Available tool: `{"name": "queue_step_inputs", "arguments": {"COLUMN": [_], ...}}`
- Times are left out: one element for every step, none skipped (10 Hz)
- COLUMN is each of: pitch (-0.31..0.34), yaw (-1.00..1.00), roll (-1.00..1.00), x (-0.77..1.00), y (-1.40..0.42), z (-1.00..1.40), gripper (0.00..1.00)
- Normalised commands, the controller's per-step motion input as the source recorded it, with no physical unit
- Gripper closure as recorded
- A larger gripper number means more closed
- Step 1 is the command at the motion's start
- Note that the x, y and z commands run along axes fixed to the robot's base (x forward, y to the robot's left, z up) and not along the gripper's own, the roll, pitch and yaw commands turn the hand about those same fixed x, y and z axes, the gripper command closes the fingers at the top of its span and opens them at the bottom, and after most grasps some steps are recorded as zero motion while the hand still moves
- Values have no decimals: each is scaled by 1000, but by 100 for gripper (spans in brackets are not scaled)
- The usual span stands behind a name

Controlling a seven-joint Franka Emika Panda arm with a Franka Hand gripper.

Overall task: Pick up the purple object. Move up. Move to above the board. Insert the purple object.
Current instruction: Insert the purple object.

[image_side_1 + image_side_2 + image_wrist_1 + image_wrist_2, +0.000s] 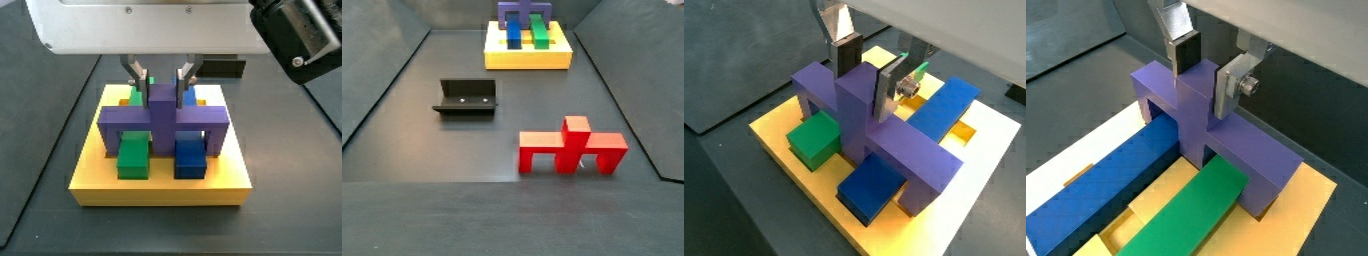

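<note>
Floor: dark, we saw the board point(160, 182) at its far end.
Gripper point(162, 75): fingers flanked the purple object point(163, 118)'s stem; contact unclear to us.

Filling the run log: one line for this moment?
gripper: closed, astride stem | purple object: seated on board, straddling bars

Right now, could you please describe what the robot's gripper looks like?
The gripper has two flat silver metal fingers with dark pads; a screw shows on one in a wrist view. Above them in a side view sits a white housing with small dark holes.
</note>
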Motion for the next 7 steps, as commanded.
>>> {"name": "queue_step_inputs", "arguments": {"pitch": [-53, -46, -63, -90, -73, -4, 0], "yaw": [-6, -11, -17, -11, 0, 0, -14], "roll": [-60, -36, -33, -60, -84, -67, -69], "x": [-63, -71, -103, -94, -29, 0, 0], "y": [0, 83, 69, 0, -23, -151, -129], "z": [-74, -54, -77, -169, -123, 0, 3], "gripper": [100, 100, 100, 100, 100, 100, 100]}}
